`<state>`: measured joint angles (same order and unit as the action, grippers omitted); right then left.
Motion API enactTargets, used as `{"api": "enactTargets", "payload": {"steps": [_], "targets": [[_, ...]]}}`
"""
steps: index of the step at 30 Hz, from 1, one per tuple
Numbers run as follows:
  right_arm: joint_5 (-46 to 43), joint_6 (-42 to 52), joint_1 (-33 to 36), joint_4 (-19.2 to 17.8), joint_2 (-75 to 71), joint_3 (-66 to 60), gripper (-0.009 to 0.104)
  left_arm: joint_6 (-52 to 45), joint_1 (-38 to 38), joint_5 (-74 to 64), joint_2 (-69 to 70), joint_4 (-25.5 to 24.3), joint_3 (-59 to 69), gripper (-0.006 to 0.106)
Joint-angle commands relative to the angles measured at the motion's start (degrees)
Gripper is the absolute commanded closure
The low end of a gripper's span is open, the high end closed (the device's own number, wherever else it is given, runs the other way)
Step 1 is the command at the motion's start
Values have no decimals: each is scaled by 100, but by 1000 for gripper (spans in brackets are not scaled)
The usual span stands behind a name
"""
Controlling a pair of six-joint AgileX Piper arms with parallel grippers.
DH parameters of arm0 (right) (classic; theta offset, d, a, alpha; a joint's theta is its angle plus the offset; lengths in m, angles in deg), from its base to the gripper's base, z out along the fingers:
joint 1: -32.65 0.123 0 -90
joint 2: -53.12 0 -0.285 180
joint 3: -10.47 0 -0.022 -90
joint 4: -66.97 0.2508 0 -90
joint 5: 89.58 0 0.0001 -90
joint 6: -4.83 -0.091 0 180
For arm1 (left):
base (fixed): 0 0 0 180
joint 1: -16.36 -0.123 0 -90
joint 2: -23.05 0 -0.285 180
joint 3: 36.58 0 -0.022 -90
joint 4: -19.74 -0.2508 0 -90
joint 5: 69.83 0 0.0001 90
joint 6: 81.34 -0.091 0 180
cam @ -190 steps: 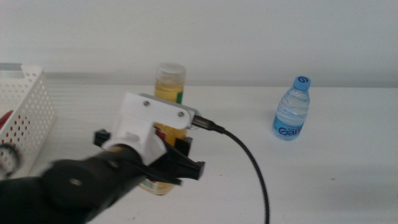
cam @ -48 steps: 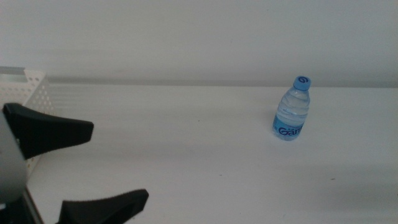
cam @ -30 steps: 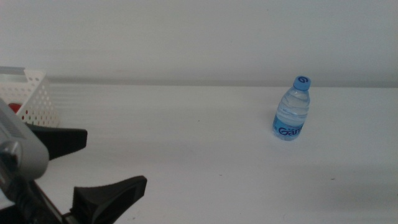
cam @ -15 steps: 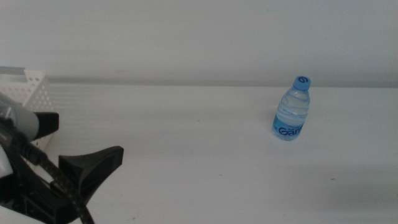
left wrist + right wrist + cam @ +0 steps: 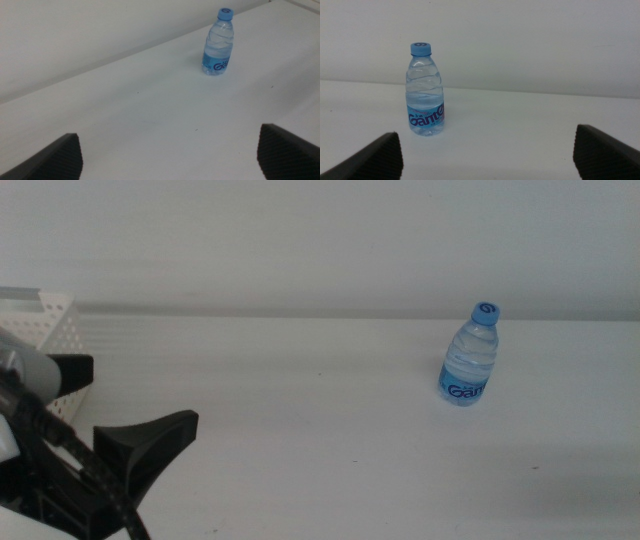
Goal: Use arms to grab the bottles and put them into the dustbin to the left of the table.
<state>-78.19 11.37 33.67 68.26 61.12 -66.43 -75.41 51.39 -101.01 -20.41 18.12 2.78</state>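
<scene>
Now, going left to right across the middle view:

Bin (image 5: 55,315): sitting at the far left edge, only a perforated white corner showing, contents hidden.

Left gripper (image 5: 110,415): hanging low at the near left, just in front of the bin, jaws spread wide and holding nothing; wrist view facing down the table toward the bottle (image 5: 218,42).

Table (image 5: 300,410): lying bare and white between gripper and bottle.

Bottle (image 5: 469,355): standing upright on the right half, well apart from the left gripper, blue cap on, apparently about half full of water.

Right gripper (image 5: 490,150): not showing in the middle view; waiting low with jaws spread, looking level at the bottle (image 5: 425,90) from nearby.

Risk, reach: probably stretching too far if going with the left arm, the bottle being well across the table.

Risk, tipping: nudging the bottle with one jaw before closing, knocking it over and letting it roll, the body being round and narrow-based.

Risk, slip: gripping the smooth ribbed plastic too high or too lightly, letting the weight of water slide it out during the carry.

Risk, crossing: carrying with the right arm toward the bin, possibly meeting the left gripper parked in front of it.

Risk, drop: releasing short of the bin rim and bouncing off the wall.
</scene>
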Motion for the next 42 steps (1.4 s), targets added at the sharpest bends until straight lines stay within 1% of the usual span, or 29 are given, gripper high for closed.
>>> {"api": "enactTargets", "payload": {"steps": [1,2,4,7,10,18,21,26,29,34,36,40,42], "targets": [[-52,56,-43,-48,-231,-251,4,6,-28,105,33,-8,24,7],[-314,56,-43,-74,-231,-251,4,6,-28,105,33,-8,24,7],[-464,56,-43,-89,-231,-251,4,6,-28,105,33,-8,24,7],[-464,56,-43,-192,-221,-251,4,-6,-28,105,33,-8,24,7],[-549,56,-43,-192,-78,-251,4,-6,-28,105,33,-8,24,7],[-1349,43,-43,-168,1307,-251,4,-6,-28,105,33,-8,24,7],[-1791,43,-43,-168,1926,-251,4,-6,-28,105,33,-8,24,7],[-2816,-8,-43,-168,2892,-251,4,-6,-28,105,33,-8,24,7],[-3075,-404,-43,-168,3489,-251,4,-6,-28,105,33,-8,24,7],[-3534,-459,-43,-168,4484,-243,4,-6,-28,105,33,-8,24,7],[-3888,-459,-43,-168,4870,-243,4,-6,-28,105,33,-8,24,7],[-5060,-459,-43,-168,5502,-228,4,-6,-28,105,33,-8,24,7],[-5364,-459,-43,-168,5752,-187,4,-6,-28,105,33,-8,24,7]]}}
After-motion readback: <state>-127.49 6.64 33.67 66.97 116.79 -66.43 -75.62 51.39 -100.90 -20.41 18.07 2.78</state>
